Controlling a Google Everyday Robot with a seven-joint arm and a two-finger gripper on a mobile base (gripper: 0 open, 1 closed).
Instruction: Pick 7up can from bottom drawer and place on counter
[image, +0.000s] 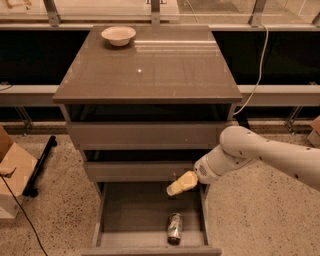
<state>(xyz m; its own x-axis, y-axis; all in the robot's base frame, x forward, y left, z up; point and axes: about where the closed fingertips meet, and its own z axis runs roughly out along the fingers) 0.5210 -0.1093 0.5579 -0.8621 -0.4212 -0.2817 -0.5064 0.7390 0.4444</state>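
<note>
1. The 7up can (174, 228) sits in the bottom drawer (132, 210), near its front edge and right of centre. It touches only the drawer floor. Upright or on its side: can't tell.
2. The drawer is pulled out toward the near side, so the can is open to a reach from above.
3. My gripper (181, 184) hangs over the drawer's far right part, just in front of the middle drawer (135, 171). It's apart from the can w/ nothing in it. Clenched or released: can't tell.
4. My arm (260, 155) comes in from the right, angled down-left. Prob. that clears the upper fronts.
5. The counter (150, 75) is the drop spot. The white bowl (118, 35) sits at its far left, so I'd place the can away from it.
</note>
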